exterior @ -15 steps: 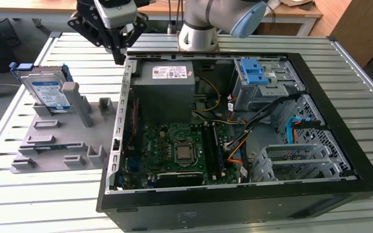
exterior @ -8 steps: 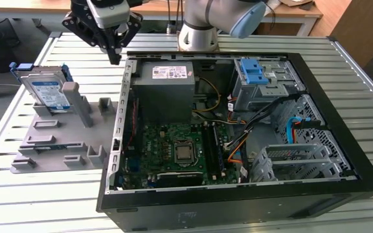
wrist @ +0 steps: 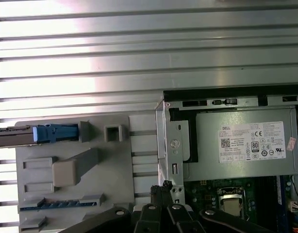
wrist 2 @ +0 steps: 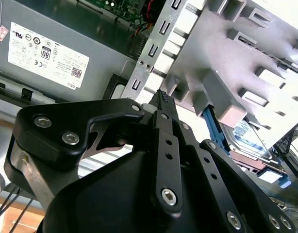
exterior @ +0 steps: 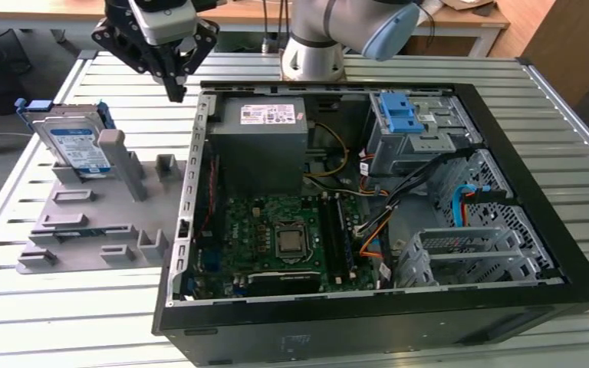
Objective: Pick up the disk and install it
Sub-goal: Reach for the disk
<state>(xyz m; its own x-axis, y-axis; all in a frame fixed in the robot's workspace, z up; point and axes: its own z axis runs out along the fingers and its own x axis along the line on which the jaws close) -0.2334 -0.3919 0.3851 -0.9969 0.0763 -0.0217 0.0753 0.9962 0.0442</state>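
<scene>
**A:** Where are the jaws at this moment?

**B:** Hanging just outside the open computer case point(exterior: 376, 330), beside its corner by the power supply point(exterior: 264, 126). They're pinched together, tips meeting, with nothing between them.

**A:** And the disk?

**B:** The disk point(exterior: 74, 142) is outside the case, standing on edge in the grey holder fixture point(exterior: 90, 222). That fixture lies on the slatted counter point(exterior: 28, 322), just beside the case's side wall. The disk sits in the part of it farthest from that wall, level with the power-supply end of the case.

**A:** So which way from the jaws?

**B:** Straight out from the case wall, away from the case's inside, across the fixture. They're apart, no contact.

**A:** How is it lying?

**B:** In the first wrist view its blue carrier point(wrist: 57, 132) shows as a thin strip. The strip's long line runs square to the case wall, pointing at it. So I judge the disk's thin way lies along that wall.
</scene>
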